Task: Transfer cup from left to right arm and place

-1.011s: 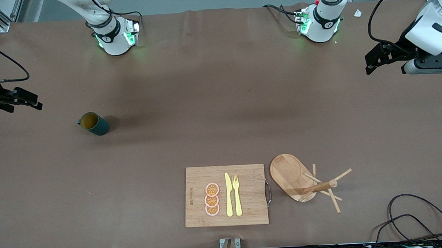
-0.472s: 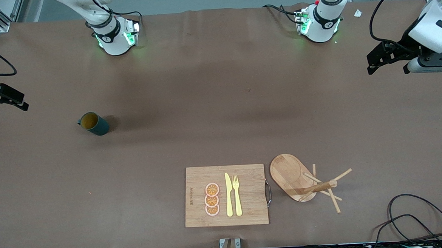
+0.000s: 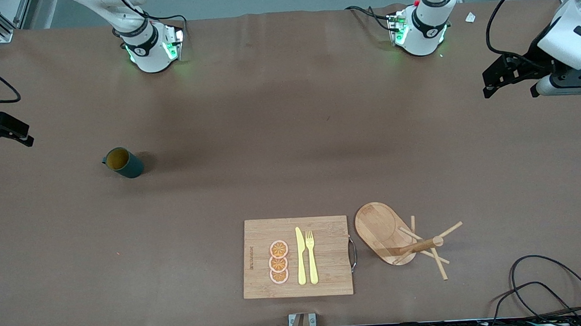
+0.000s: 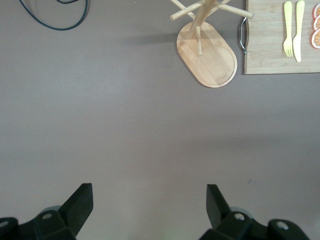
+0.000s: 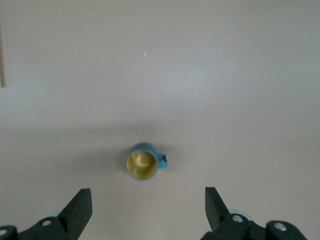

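Dark teal outside and yellowish-brown inside, the cup [image 3: 123, 163] stands upright on the brown table [image 3: 289, 133] in the left-middle of the front view, toward the right arm's end, with nothing touching it. In the right wrist view the cup [image 5: 143, 162] shows mouth up, its small handle sticking out to one side.

The right gripper [image 3: 0, 132] hangs at the far left edge of the front view, over the table's edge at its own end, fingers spread wide and empty. The left gripper [image 3: 502, 75] hangs at the upper right of the frame, over the left arm's end of the table, likewise spread and holding nothing.

With the cup set down alone and both arms drawn back to the ends, the placing looks done.

In the lower middle lies a wooden cutting board [image 3: 296, 257] with a yellow knife [image 3: 300, 257], a fork [image 3: 311, 256] and orange slices [image 3: 279, 262]; beside it stands a wooden mug rack [image 3: 404, 239].
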